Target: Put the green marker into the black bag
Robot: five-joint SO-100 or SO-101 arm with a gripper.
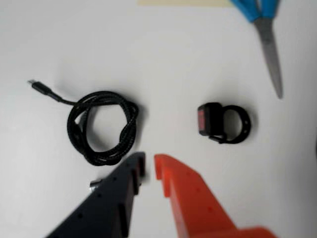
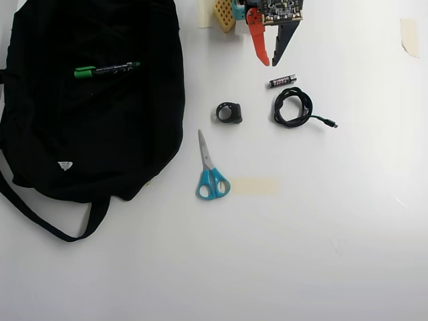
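The green marker, black barrel with a green cap, lies on top of the black bag at the left of the overhead view; neither shows in the wrist view. My gripper is at the top centre of the overhead view, well to the right of the bag. Its orange and black fingers almost meet at the tips, with nothing between them. In the wrist view the gripper hovers over bare white table.
A short black battery and a coiled black cable lie just below the gripper. A small black ring-shaped object and blue-handled scissors lie nearby. The cable, ring object and scissors also show in the wrist view.
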